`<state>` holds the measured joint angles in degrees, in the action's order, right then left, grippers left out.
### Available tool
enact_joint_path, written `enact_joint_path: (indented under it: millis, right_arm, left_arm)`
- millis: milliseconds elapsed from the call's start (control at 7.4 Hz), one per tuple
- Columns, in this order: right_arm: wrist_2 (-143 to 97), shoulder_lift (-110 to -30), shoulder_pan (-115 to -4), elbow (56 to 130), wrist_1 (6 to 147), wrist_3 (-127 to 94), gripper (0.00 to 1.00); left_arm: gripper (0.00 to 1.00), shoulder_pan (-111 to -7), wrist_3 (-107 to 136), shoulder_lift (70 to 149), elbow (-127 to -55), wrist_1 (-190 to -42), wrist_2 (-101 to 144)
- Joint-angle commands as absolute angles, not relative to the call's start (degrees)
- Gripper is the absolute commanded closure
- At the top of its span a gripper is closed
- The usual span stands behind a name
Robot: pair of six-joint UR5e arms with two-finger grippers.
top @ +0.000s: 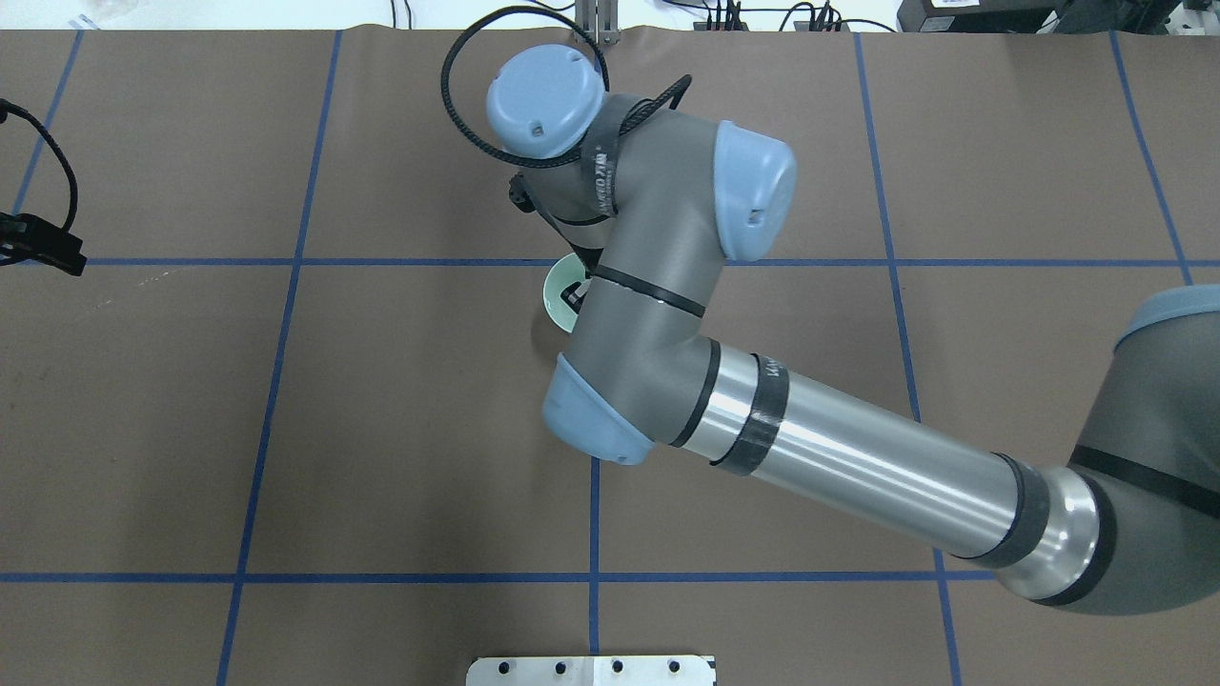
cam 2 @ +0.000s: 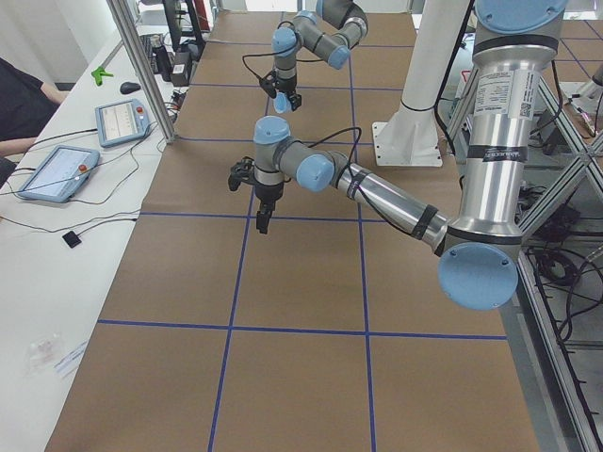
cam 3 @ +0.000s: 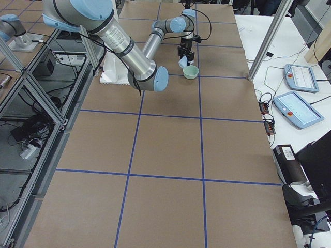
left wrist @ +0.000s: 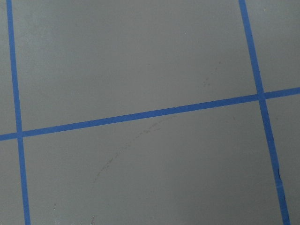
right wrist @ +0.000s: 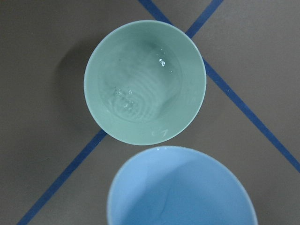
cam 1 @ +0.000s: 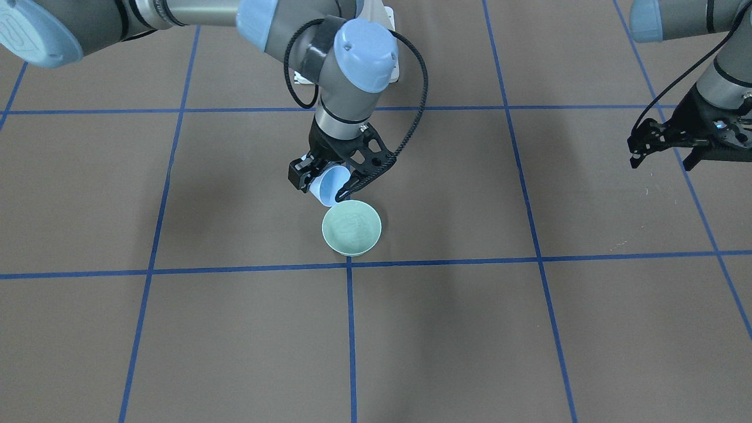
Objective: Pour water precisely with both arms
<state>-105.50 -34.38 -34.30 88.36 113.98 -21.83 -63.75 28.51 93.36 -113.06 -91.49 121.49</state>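
The water (right wrist: 140, 96) was down in the pale green bowl (right wrist: 190, 110), just a shallow bit, showing as ripples and a few glints. The right gripper (cam 1: 323, 183) was clamped on the pale blue cup (cam 1: 330, 187), holding it tilted with its lip just above and beside the bowl's rim, on the robot's side. Couldn't spot any water inside the cup from the wrist view, so I'd guess the pour was about finished. Next move probably calls for rolling the cup back upright slowly so no drip lands on the table (cam 1: 176, 341). The left gripper (cam 1: 662, 160) hung well off to the side, fingers spread, holding nothing.
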Motion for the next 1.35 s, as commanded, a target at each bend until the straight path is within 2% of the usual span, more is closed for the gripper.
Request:
enact_joint_path:
  millis: [0, 270, 540, 810, 1080, 1216]
  right_arm:
    - [-105.91, -41.54, -37.69, 96.3, 98.26, -30.98, 1.0]
    - [-105.74, -52.41, -41.47, 102.36, 79.97, -40.13, 1.0]
    - [-101.8, -65.15, -45.94, 115.51, 78.4, -41.31, 1.0]
    - [-99.86, -75.09, -51.14, 123.71, 78.31, -46.27, 1.0]
    - [-87.01, -87.73, -52.56, 131.71, 78.22, -49.56, 1.0]
    - [-82.23, -92.76, -52.56, 133.05, 77.0, -51.48, 1.0]
  left_arm:
    - [0.0, -63.63, 28.91, 93.51, -113.03, -91.49, 121.46]
    - [0.0, -63.55, 28.92, 93.52, -112.85, -91.49, 121.55]
    - [0.0, -63.54, 29.0, 93.52, -112.85, -91.49, 121.55]
    - [0.0, -63.54, 29.09, 93.52, -112.94, -91.49, 121.55]
    - [0.0, -63.54, 29.18, 93.52, -113.12, -91.49, 121.55]
    - [0.0, -63.54, 29.18, 93.6, -113.29, -91.49, 121.55]
